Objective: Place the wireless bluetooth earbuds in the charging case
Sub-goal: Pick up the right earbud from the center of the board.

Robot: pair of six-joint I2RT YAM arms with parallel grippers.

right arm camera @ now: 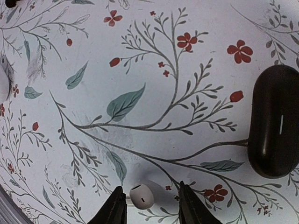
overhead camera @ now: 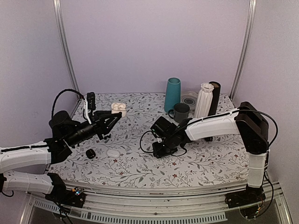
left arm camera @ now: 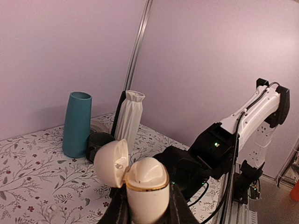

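Observation:
My left gripper (left arm camera: 147,207) is shut on a white charging case (left arm camera: 147,189) with a gold rim. It holds the case upright above the table with the lid hinged open to the left. The top view shows that case (overhead camera: 118,108) at the tips of the left gripper (overhead camera: 112,120). A small white earbud (right arm camera: 141,196) lies on the floral table cover between the fingers of my right gripper (right arm camera: 150,199). It sits close to the left finger, and the jaws stand apart around it. In the top view the right gripper (overhead camera: 159,150) is low at the table's middle.
A black oval case (right arm camera: 274,122) lies right of the right gripper. A small black object (overhead camera: 90,153) and a white pebble-like one (overhead camera: 113,152) lie at the front left. A teal vase (overhead camera: 172,94), dark mug (overhead camera: 181,112), white ribbed vase (overhead camera: 203,100) and dark cylinder (overhead camera: 215,95) stand at the back.

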